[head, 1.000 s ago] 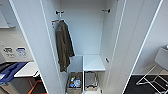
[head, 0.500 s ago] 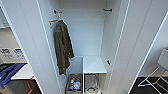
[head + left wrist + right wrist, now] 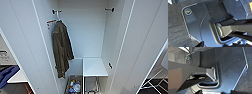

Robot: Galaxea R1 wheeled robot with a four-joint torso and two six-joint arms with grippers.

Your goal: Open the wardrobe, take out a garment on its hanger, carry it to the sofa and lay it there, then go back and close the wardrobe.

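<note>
The white wardrobe (image 3: 85, 37) stands open, both doors swung wide, an olive-brown jacket (image 3: 61, 51) hanging at its left from the rail above a white shelf (image 3: 94, 67), with a bin of bottles (image 3: 74, 86) below, and whether either claw is spread cannot be told.

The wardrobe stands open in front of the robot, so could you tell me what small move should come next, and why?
Probably roll forward toward the hanging jacket. The wardrobe is open, and on its rod hangs an olive-brown jacket, which suggests the garment is still to be taken out.
</note>
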